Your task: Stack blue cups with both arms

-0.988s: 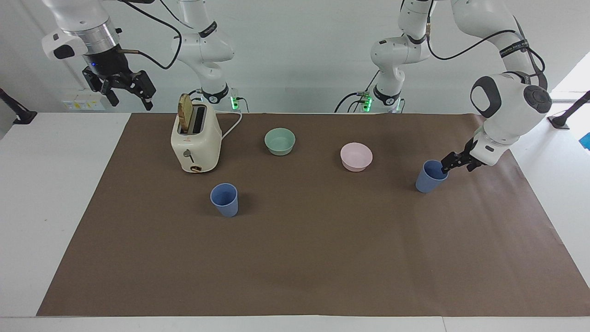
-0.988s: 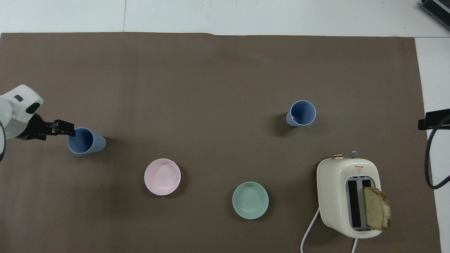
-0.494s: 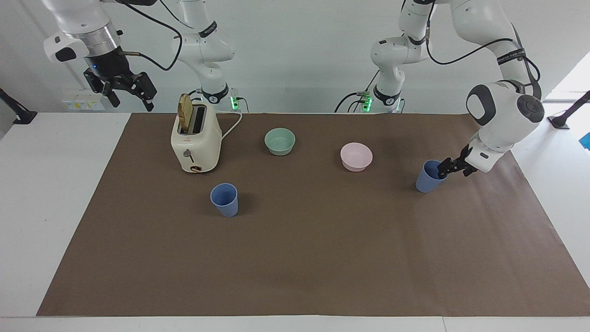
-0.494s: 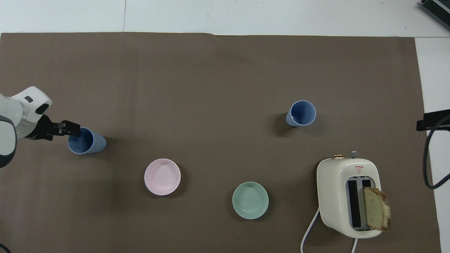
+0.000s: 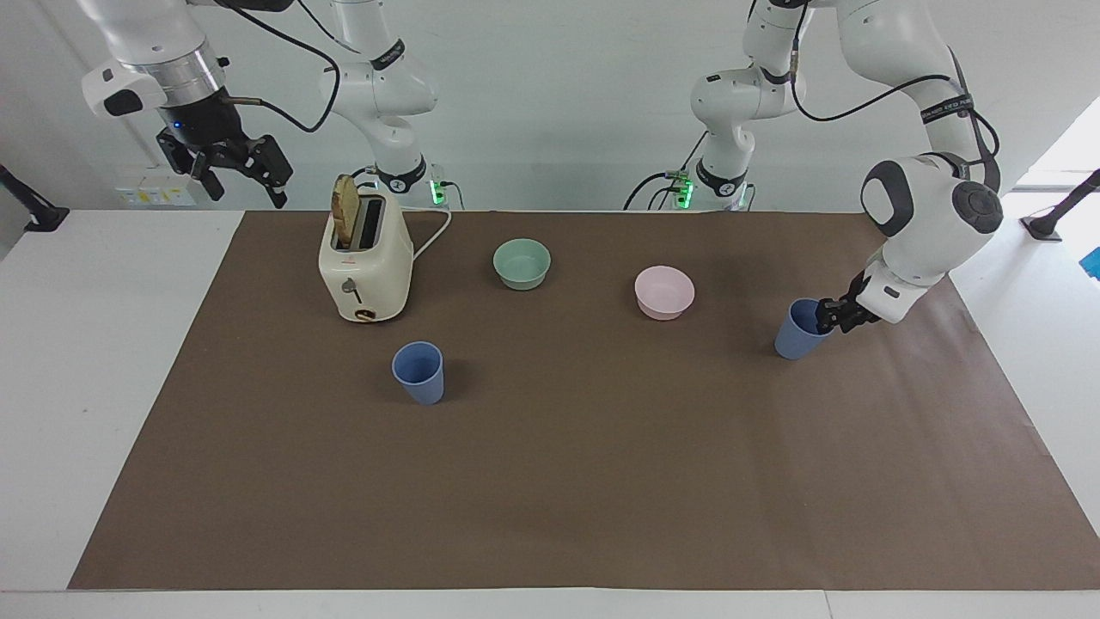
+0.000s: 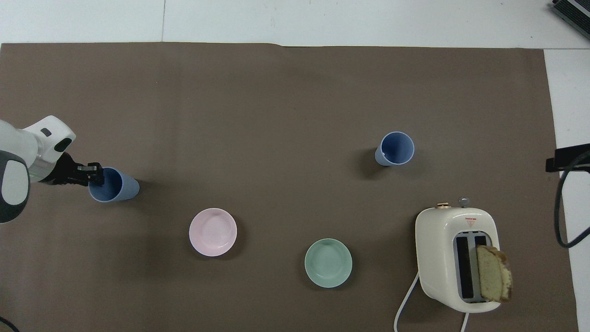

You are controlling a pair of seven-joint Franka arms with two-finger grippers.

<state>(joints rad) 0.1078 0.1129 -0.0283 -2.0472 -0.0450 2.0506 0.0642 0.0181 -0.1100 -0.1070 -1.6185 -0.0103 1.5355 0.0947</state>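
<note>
Cups first: both matte periwinkle tumblers stand upright on my worktop. One blue cup (image 5: 799,329) sits at the left arm's end with my left pincer (image 5: 827,316) closing on its rim; the other blue cup (image 5: 418,371) stands near the toaster (image 5: 365,262). Right pincer (image 5: 230,169) hangs spread wide, waiting.

The left arm's black two-finger gripper (image 5: 827,319) meets the rim of a periwinkle-blue tapered plastic cup (image 5: 799,331) at its three o'clock in the facing view, covering that stretch of rim; whether its fingers pinch the wall cannot be told. Overhead, this white arm is cut by the frame's nine o'clock edge. The right arm's black gripper (image 5: 232,168) shows overhead only as a black sliver (image 6: 568,157) at the three o'clock edge. The cream plastic toaster's (image 6: 456,258) white cord (image 6: 405,302) runs out at six o'clock. The toaster's small red label is unreadable.
</note>
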